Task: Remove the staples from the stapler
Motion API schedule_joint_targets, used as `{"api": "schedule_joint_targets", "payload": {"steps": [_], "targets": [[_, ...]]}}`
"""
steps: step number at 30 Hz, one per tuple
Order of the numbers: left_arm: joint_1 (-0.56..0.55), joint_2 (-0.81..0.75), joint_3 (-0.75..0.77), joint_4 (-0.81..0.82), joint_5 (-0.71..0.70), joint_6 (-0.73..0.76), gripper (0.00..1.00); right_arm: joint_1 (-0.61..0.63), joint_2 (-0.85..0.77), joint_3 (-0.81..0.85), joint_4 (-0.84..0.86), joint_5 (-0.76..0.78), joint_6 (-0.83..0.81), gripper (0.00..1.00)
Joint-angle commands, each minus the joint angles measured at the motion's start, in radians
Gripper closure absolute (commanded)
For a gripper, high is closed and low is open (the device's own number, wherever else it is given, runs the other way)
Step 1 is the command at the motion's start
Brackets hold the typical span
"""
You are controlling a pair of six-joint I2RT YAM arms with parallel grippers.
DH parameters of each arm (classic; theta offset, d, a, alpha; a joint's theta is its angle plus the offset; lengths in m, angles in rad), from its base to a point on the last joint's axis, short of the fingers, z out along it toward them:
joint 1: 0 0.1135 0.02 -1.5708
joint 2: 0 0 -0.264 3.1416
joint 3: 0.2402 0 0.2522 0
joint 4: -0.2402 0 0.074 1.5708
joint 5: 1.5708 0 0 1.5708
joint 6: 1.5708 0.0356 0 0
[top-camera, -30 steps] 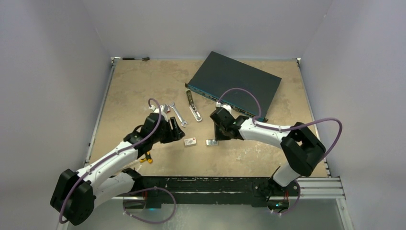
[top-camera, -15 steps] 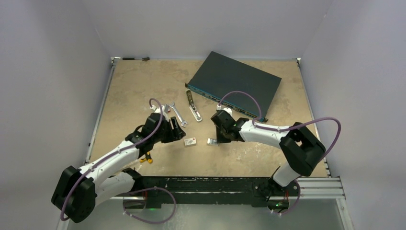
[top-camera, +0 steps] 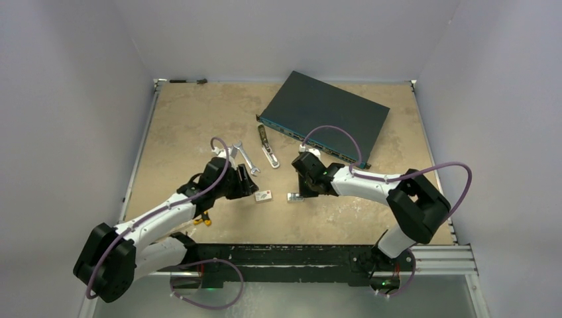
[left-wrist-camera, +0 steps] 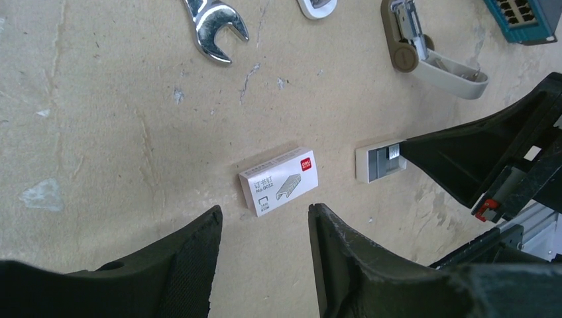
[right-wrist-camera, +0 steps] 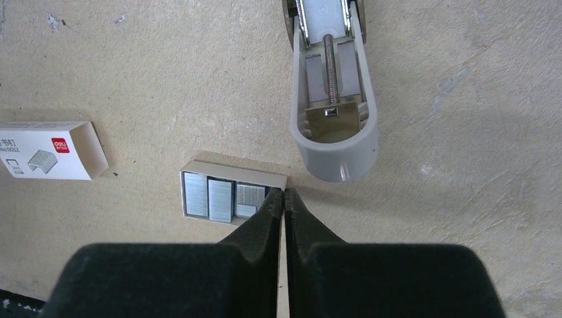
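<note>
While the left gripper (left-wrist-camera: 265,211) hangs wide open over the table (top-camera: 185,126), with nothing between its fingers, the right gripper (right-wrist-camera: 283,193) has its two fingers pressed together, tip against tip. These tips stand at the right end of the small white box (right-wrist-camera: 232,166), touching its rim or just above it. I cannot tell if something thin is pinched between them.

In this box lie the staples (right-wrist-camera: 209,197), several short silvery strips side by side. The stapler (right-wrist-camera: 335,162) lies just beyond the box, apart from it, with its rounded pale end toward the right gripper. It is opened, so the inside of the pale top shows, with a spring and a small metal pusher. In the top view the stapler is between the wrench (top-camera: 245,157) on its left and the dark network switch (top-camera: 325,112) behind it on the right.

The red-and-white box (left-wrist-camera: 278,181) lies flat on the table, left of the small white box and just in front of the left gripper's fingertips. Small pliers with yellow handles (top-camera: 204,219) lie near the left arm.
</note>
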Motion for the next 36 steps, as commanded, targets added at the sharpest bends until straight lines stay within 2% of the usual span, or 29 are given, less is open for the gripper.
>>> {"api": "schedule_joint_targets", "payload": {"steps": [1,8,17,23,36], "targets": [[-0.030,0.028,-0.015,0.037,0.012,0.011,0.52,-0.002,-0.023,0.025,-0.039,0.022,-0.024,0.96],[-0.038,0.063,-0.059,0.085,0.004,-0.009,0.61,-0.002,-0.042,0.029,-0.050,0.025,-0.023,0.97],[-0.037,0.148,-0.105,0.293,0.069,-0.026,0.70,-0.002,-0.056,0.031,-0.063,0.028,-0.021,0.97],[-0.037,0.155,-0.116,0.319,0.064,-0.017,0.71,-0.002,-0.039,0.040,-0.029,0.033,-0.033,0.98],[-0.037,0.184,-0.105,0.315,0.058,0.034,0.71,0.006,0.083,0.176,0.014,0.015,-0.120,1.00]]}}
